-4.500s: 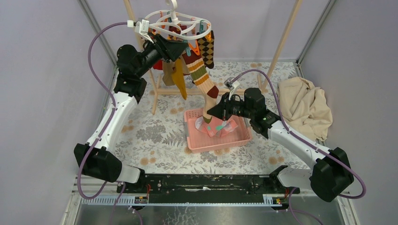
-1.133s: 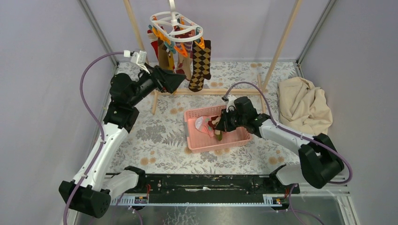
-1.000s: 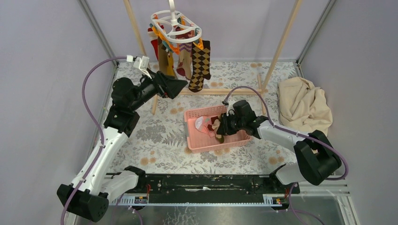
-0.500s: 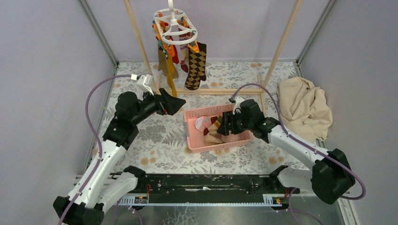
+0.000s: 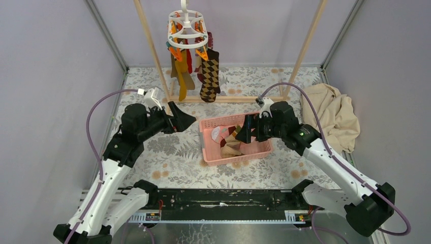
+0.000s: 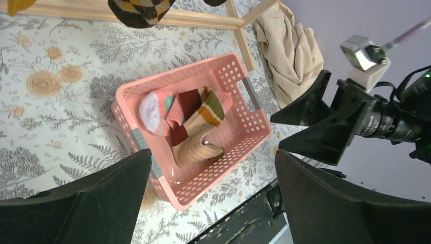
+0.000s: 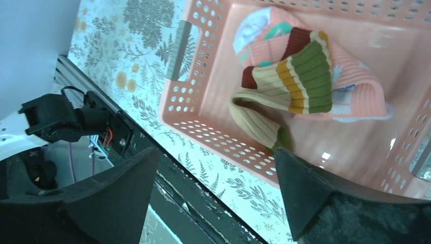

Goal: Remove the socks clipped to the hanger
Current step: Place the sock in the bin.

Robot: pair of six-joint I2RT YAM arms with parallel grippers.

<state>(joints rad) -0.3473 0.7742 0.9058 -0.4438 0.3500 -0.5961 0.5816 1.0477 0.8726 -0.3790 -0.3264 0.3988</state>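
Left gripper (image 5: 183, 118): jaws wide open, empty, just left of the basket.
Hanger (image 5: 187, 30): above the surface's far edge, socks (image 5: 209, 76) clipped beneath.
Basket (image 5: 239, 157): mid-surface, holding a striped sock (image 5: 231, 149).
Right gripper (image 5: 243, 130): jaws wide open, empty, over the basket.

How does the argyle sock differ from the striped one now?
The argyle sock hangs clipped to the hanger; the striped sock lies in the pink basket. The argyle sock shows dark and yellow diamonds; the striped sock has maroon, green and mustard bands. The argyle sock hangs straight; the striped sock is bent. Both are patterned socks.
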